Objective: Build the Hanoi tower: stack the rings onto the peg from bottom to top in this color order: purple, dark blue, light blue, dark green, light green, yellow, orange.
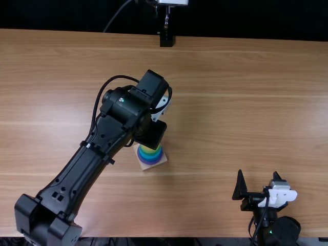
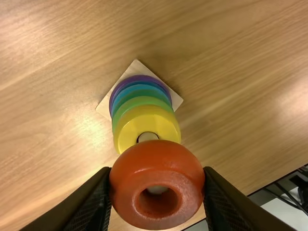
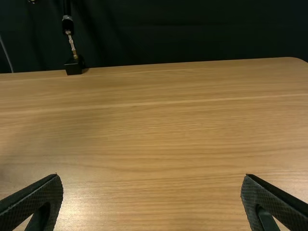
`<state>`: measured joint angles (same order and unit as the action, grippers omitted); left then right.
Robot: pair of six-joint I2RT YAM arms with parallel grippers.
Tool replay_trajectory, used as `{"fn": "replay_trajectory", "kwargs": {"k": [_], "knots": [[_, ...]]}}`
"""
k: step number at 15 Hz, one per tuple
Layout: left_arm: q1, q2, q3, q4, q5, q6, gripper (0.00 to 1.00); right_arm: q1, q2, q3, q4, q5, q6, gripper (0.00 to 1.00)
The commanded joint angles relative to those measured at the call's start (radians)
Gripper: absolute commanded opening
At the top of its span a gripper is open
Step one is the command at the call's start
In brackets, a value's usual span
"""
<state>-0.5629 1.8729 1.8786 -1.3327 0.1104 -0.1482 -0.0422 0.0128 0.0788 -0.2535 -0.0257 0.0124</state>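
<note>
Top view as clock face. Left arm's base at 8 o'clock; its gripper (image 1: 152, 134) near the centre, over the stack. Left wrist view: fingers clamped on opposite sides of the orange ring (image 2: 156, 156), above the yellow ring (image 2: 125, 131). Something pale visible through the orange hole; cannot tell whether it is threaded on the peg (image 2: 147, 136).

Stack at 7 o'clock, near centre, on square base (image 1: 145, 167): purple ring (image 2: 111, 101) lowest, blue and green rings between, yellow topmost.

Right gripper (image 1: 258, 174) at 4 o'clock, released, fingers spread wide above table (image 3: 154, 144).
</note>
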Motion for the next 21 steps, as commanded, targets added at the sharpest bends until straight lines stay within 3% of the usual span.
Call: {"fn": "replay_trajectory", "kwargs": {"k": [1, 2, 3, 5, 6, 8, 13, 17, 21], "knots": [[-0.009, 0.015, 0.034, -0.004, 0.002, -0.01, 0.0, -0.01, -0.013, -0.063, -0.072, 0.0, 0.0, 1.0], [-0.011, 0.015, 0.034, -0.002, 0.002, -0.008, 0.0, -0.01, -0.013, -0.063, -0.072, 0.0, 0.0, 1.0], [-0.011, 0.015, 0.034, 0.0, 0.002, -0.006, 0.13, -0.01, -0.013, -0.063, -0.072, 0.0, 0.0, 1.0], [-0.014, 0.015, 0.034, 0.013, 0.002, -0.008, 0.82, -0.01, -0.013, -0.063, -0.072, 0.0, 0.0, 1.0], [-0.014, 0.015, 0.034, 0.013, 0.004, -0.008, 1.0, -0.01, -0.013, -0.063, -0.072, 0.0, 0.0, 1.0], [-0.011, 0.014, 0.033, 0.013, 0.048, -0.008, 1.0, -0.01, -0.013, -0.063, -0.072, 0.0, 0.0, 1.0], [0.006, 0.002, 0.034, 0.059, 0.05, -0.005, 1.0, -0.01, -0.013, -0.063, -0.072, 0.0, 0.0, 1.0], [0.116, -0.084, 0.024, 0.201, 0.046, -0.003, 1.0, -0.01, -0.013, -0.063, -0.072, 0.0, 0.0, 1.0], [0.302, -0.231, -0.108, 0.23, 0.02, 0.001, 1.0, -0.01, -0.013, -0.063, -0.072, 0.0, 0.0, 1.0]]}}
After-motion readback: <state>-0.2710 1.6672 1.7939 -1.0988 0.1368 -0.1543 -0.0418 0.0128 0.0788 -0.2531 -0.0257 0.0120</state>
